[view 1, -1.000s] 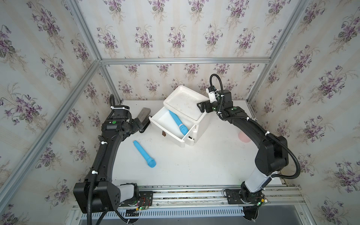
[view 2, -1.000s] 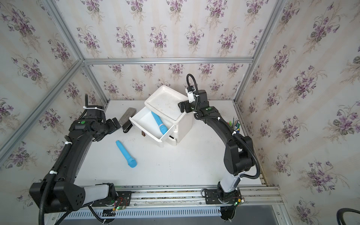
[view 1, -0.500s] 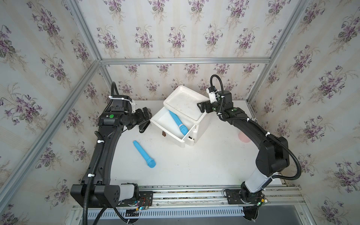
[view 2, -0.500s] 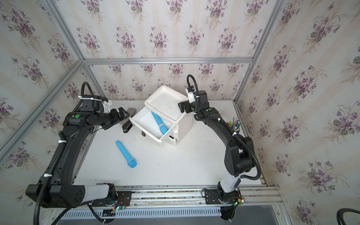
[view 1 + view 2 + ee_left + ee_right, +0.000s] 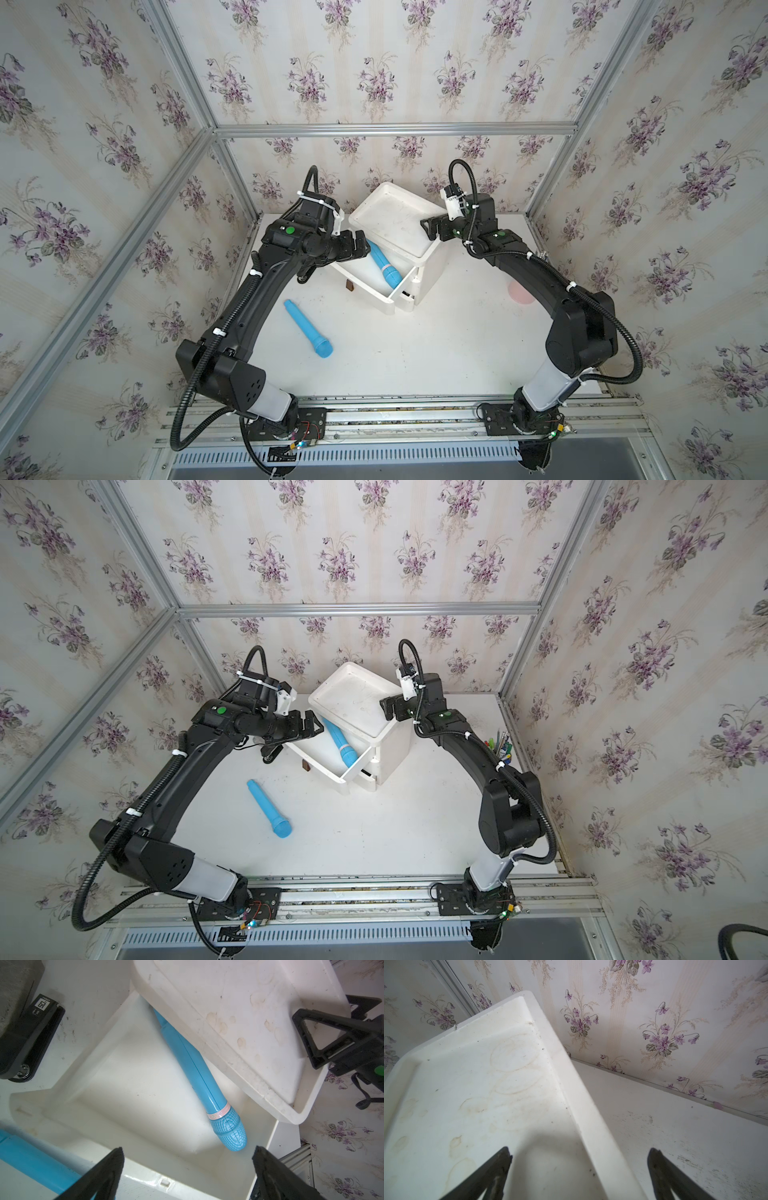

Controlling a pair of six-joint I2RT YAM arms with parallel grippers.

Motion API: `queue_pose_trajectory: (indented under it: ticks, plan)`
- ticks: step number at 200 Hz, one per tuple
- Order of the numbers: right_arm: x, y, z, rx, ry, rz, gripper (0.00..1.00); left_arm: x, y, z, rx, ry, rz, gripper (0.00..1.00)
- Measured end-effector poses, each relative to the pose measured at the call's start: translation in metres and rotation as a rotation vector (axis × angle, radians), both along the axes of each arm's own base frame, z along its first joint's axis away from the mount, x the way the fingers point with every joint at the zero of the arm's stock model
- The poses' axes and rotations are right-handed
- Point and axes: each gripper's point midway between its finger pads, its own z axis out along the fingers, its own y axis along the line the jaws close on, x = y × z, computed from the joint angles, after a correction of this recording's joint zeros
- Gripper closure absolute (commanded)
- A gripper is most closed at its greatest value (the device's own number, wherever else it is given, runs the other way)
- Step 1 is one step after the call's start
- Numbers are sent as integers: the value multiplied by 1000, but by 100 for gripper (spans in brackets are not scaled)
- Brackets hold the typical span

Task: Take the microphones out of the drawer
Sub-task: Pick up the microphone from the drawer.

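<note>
Left end effector (image 5: 356, 248) hovers wide open and empty over the pulled-out white plastic drawer (image 5: 365, 291). The glossy blue plastic microphone (image 5: 384, 267) lies diagonally inside. Right end effector (image 5: 432, 227), equally spread and empty, hangs at the white drawer unit's (image 5: 395, 220) top rim.

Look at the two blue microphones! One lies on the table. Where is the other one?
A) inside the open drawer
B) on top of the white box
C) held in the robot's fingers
A: the microphone lies in the pulled-out drawer, and the open left fingers near it hold nothing.
</note>
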Motion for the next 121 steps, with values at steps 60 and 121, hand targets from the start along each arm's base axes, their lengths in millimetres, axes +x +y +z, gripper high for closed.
queue_pose_trajectory:
  ticks: [60, 121]
  plan:
    - [0, 0, -2, -1, 3, 0, 0, 8, -28, -22, 62, 38, -9, 25]
    - [0, 0, -2, -1, 3, 1, 0, 12, -37, -43, 114, 73, 26, 25]
